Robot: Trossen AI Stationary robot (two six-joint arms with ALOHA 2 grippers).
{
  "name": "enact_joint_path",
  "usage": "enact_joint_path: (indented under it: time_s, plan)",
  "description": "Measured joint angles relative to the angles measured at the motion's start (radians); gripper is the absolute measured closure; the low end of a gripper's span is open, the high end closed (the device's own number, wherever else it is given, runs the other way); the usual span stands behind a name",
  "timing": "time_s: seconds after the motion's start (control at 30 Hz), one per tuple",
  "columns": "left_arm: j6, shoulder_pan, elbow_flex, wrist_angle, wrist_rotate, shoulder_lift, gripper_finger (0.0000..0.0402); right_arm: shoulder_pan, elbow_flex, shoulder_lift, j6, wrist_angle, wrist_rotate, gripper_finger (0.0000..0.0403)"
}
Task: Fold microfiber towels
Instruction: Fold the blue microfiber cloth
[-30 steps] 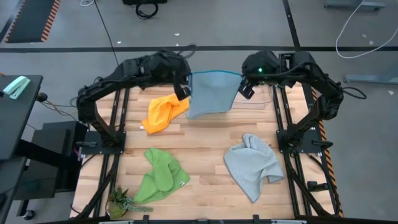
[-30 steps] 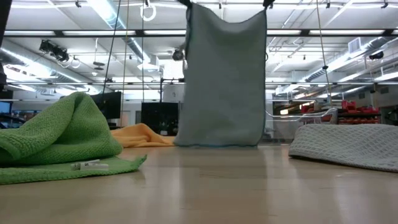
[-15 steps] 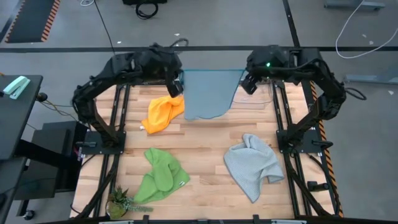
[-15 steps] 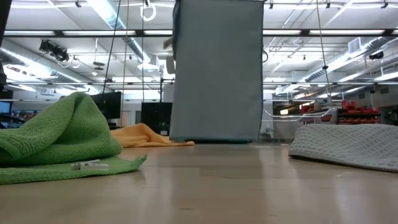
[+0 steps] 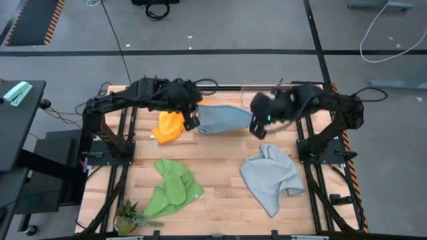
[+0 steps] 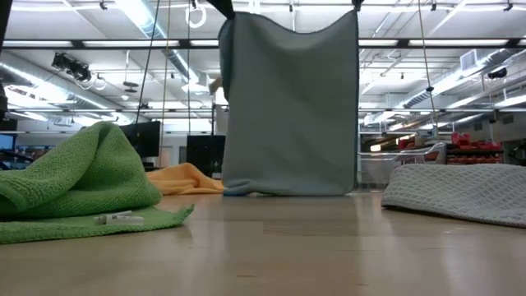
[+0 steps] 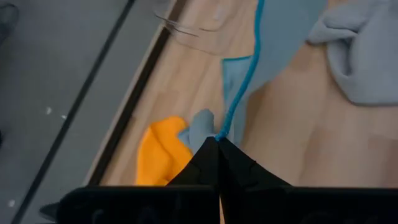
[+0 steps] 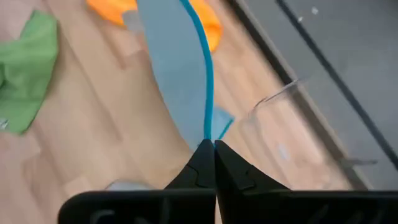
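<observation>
On a pale wood-plank worktop (image 5: 220,150), framed by dark metal rails and set on a grey floor crossed by black lines, four cloths are seen. Beyond it, in the low view, a big workshop hall is shown w/ strip lights, ceiling ducts and dark monitors.

Light blue towel (image 6: 289,103) is held up off the planks at its top edge, hanging as a flat, smooth sheet w/ its lower edge at or just above the surface near the far side; a brighter blue stitched hem is seen along its edge in both wrist views. Left pincer (image 7: 217,140) is closed on one top corner of it, right pincer (image 8: 212,144) is closed on the other, fingers pressed tight together w/ only the hem between them.

Yellow-orange towel (image 5: 169,125) is bunched in a soft lump just beside the blue one, on the left arm's side. Bright green towel (image 5: 172,189) is crumpled at the near left, terry-like pile visible close up, w/ a small white tag. Light grey towel (image 5: 270,177) lies rumpled at the near right, a waffle-like weave showing in the low view. A small potted plant (image 5: 131,215) is set at the near left corner.
</observation>
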Motion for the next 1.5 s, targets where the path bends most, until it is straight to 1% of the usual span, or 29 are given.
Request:
enact_joint_path:
  time_s: [0.1, 0.27, 0.4, 0.5, 0.7, 0.87, 0.97, 1.13, 1.3, 1.5]
  plan:
    - [-0.047, -0.04, 0.0, -0.047, 0.023, -0.001, 0.0401, 0.078, -0.065, -0.003, 0.103, 0.0, -0.015, 0.0403]
    - [-0.078, -0.096, -0.012, -0.067, 0.2, 0.006, 0.0401, 0.192, -0.182, -0.005, 0.267, 0.0, -0.057, 0.0403]
    - [-0.097, -0.127, -0.095, -0.03, 0.304, 0.006, 0.0401, 0.257, -0.267, -0.005, 0.38, 0.019, -0.068, 0.0403]
    - [-0.104, -0.133, -0.189, 0.003, 0.388, 0.008, 0.0401, 0.281, -0.321, -0.005, 0.404, 0.088, -0.076, 0.0403]
    - [-0.15, -0.142, -0.415, 0.184, 0.544, 0.008, 0.0401, 0.286, -0.449, -0.005, 0.39, 0.248, -0.163, 0.0403]
    - [-0.16, -0.17, -0.527, 0.287, 0.625, 0.008, 0.0401, 0.278, -0.573, -0.005, 0.376, 0.37, -0.259, 0.0403]
    - [-0.175, -0.182, -0.571, 0.335, 0.694, 0.008, 0.0401, 0.267, -0.642, -0.005, 0.371, 0.458, -0.31, 0.0403]
    - [-0.177, -0.189, -0.627, 0.389, 0.722, 0.008, 0.0401, 0.24, -0.719, -0.005, 0.354, 0.554, -0.367, 0.0403]
    - [-0.182, -0.182, -0.656, 0.408, 0.734, 0.008, 0.0402, 0.218, -0.741, -0.005, 0.352, 0.563, -0.365, 0.0395]
    - [-0.182, -0.183, -0.685, 0.464, 0.807, 0.008, 0.0398, 0.2, -0.745, -0.005, 0.352, 0.556, -0.363, 0.0377]
